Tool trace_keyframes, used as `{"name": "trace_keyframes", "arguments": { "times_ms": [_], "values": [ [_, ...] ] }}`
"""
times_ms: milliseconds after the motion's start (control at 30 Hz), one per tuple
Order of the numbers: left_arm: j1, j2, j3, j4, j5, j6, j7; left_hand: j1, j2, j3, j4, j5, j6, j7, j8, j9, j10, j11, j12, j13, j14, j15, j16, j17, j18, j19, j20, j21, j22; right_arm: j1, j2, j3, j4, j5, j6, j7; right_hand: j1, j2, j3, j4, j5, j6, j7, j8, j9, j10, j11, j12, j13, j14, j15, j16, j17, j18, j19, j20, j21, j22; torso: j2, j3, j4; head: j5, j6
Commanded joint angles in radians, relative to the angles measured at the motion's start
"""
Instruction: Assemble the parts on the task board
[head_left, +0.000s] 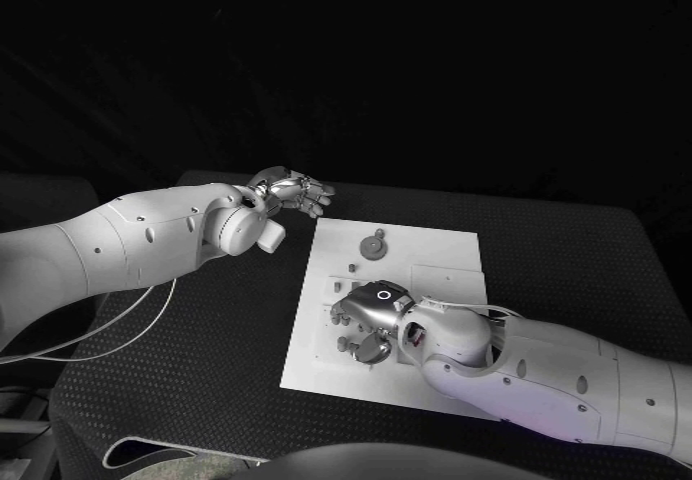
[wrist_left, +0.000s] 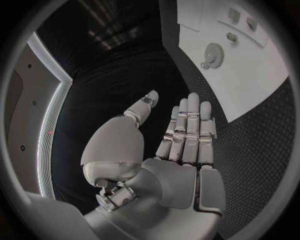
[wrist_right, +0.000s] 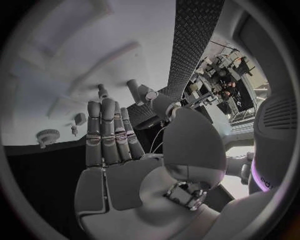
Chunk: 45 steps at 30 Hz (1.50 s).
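My hands, left (head_left: 293, 192) and right (head_left: 378, 312), are silver; board (head_left: 433, 250) white; parts (head_left: 375, 244) grey; table (head_left: 216, 330) black, finely dotted.

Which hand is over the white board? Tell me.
The right hand: it hangs over the white board. The left hand is off it, above the black table.

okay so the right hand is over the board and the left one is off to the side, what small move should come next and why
Probably lower the right hand and close its fingers on one of the small parts beneath it. It is open, holding nothing, and already hovers over the task board, while the open left hand sits off the board over the table.
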Motion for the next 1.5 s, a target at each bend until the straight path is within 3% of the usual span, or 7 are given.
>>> {"name": "trace_keyframes", "arguments": {
  "times_ms": [33, 300, 367, 533, 900, 1133, 1500],
  "values": [
    [0.001, 0.001, 0.001, 0.000, 0.001, 0.014, 0.007, -0.009, 0.002, -0.002, 0.006, -0.003, -0.007, -0.003, 0.003, -0.001, 0.002, 0.000, 0.005, -0.002, 0.009, 0.001, -0.006, 0.001, 0.017, 0.007, -0.002, -0.005, 0.002, 0.011, -0.020, 0.003, 0.019, 0.061, -0.063, 0.027, -0.010, -0.002, -0.005, -0.002, 0.000, -0.006, 0.001, -0.002, -0.001, -0.007, 0.001, 0.008, -0.002, -0.006, -0.002, 0.008, -0.002, 0.037, -0.005, 0.001, -0.002, 0.017, -0.001, 0.0002, -0.0006, -0.003, 0.006],
    [0.001, -0.002, 0.000, -0.010, 0.002, 0.011, 0.010, -0.009, 0.002, -0.002, 0.006, -0.003, -0.007, -0.003, 0.003, -0.001, 0.002, 0.000, 0.005, -0.002, 0.009, 0.001, -0.006, 0.002, 0.017, 0.007, -0.002, -0.005, 0.002, 0.092, -0.141, 0.037, 0.061, 0.403, -0.068, 0.066, -0.037, -0.001, -0.023, 0.009, -0.001, -0.006, 0.001, 0.001, 0.001, -0.002, -0.002, 0.025, -0.001, -0.002, -0.005, 0.018, -0.004, 0.037, 0.001, 0.003, 0.005, 0.018, -0.005, -0.0001, -0.0057, -0.020, 0.030],
    [0.001, 0.000, 0.000, -0.013, 0.002, 0.010, 0.011, -0.009, 0.002, -0.002, 0.006, -0.003, -0.007, -0.003, 0.004, -0.001, 0.002, 0.000, 0.005, -0.002, 0.009, 0.001, -0.006, 0.002, 0.017, 0.007, -0.002, -0.005, 0.002, 0.116, -0.176, 0.039, 0.068, 0.437, -0.058, 0.029, -0.171, 0.025, -0.056, 0.121, -0.008, 0.001, 0.005, 0.007, 0.004, 0.083, -0.025, 0.084, 0.025, 0.018, -0.020, 0.033, -0.001, 0.027, 0.022, 0.010, 0.017, 0.018, -0.008, 0.0000, -0.0074, -0.024, 0.034],
    [0.000, 0.009, 0.000, -0.029, 0.003, 0.013, 0.012, -0.009, 0.003, -0.002, 0.007, -0.003, -0.005, -0.004, 0.005, -0.001, 0.005, -0.001, 0.007, -0.001, 0.009, 0.001, -0.007, 0.004, 0.017, 0.007, -0.003, -0.006, 0.002, 0.169, -0.252, 0.040, 0.066, 0.492, 0.044, -0.010, -0.134, 0.011, -0.064, 0.201, -0.004, 0.004, -0.019, 0.035, 0.039, 0.085, -0.078, 0.342, 0.186, 0.049, -0.074, 0.086, -0.005, 0.037, 0.057, -0.039, 0.073, 0.022, -0.017, 0.0000, -0.0147, -0.028, 0.041],
    [-0.004, 0.025, -0.001, -0.050, 0.005, 0.018, 0.011, -0.010, 0.003, -0.002, 0.008, -0.003, -0.006, -0.004, 0.005, -0.001, 0.007, -0.002, 0.008, -0.001, 0.010, 0.001, -0.008, 0.005, 0.017, 0.008, -0.003, -0.006, 0.003, 0.194, -0.373, 0.037, 0.045, 0.790, 0.188, 0.006, -0.075, 0.031, -0.111, 0.195, 0.001, 0.047, -0.051, 0.073, 0.104, -0.011, -0.112, 0.662, 0.393, 0.129, -0.112, 0.201, 0.003, 0.037, 0.127, -0.096, 0.216, 0.023, -0.035, 0.0025, -0.0219, -0.038, 0.041],
    [-0.004, 0.024, -0.001, -0.049, 0.006, 0.020, 0.009, -0.010, 0.003, -0.002, 0.008, -0.003, -0.006, -0.004, 0.005, -0.002, 0.007, -0.002, 0.008, -0.001, 0.010, 0.001, -0.009, 0.005, 0.017, 0.008, -0.003, -0.006, 0.003, 0.193, -0.425, 0.009, 0.057, 0.850, 0.371, -0.141, -0.180, 0.038, -0.183, 0.282, 0.000, 0.086, -0.086, 0.085, 0.140, -0.006, -0.140, 0.955, 0.571, 0.204, -0.146, 0.366, 0.094, 0.037, 0.165, -0.132, 0.306, 0.018, -0.039, 0.0073, -0.0251, -0.039, 0.031],
    [-0.004, 0.023, -0.001, -0.048, 0.006, 0.019, 0.009, -0.010, 0.003, -0.003, 0.008, -0.003, -0.006, -0.004, 0.006, -0.002, 0.007, -0.002, 0.008, -0.001, 0.010, 0.001, -0.009, 0.006, 0.017, 0.008, -0.003, -0.007, 0.003, 0.193, -0.437, -0.052, 0.096, 0.887, 0.427, -0.279, -0.236, 0.032, -0.132, 0.410, -0.002, 0.138, -0.109, 0.108, 0.200, 0.011, -0.170, 1.113, 0.671, 0.207, -0.169, 0.444, 0.194, 0.037, 0.206, -0.165, 0.352, 0.013, -0.038, 0.0048, -0.0277, -0.045, 0.024]
  ]
}}
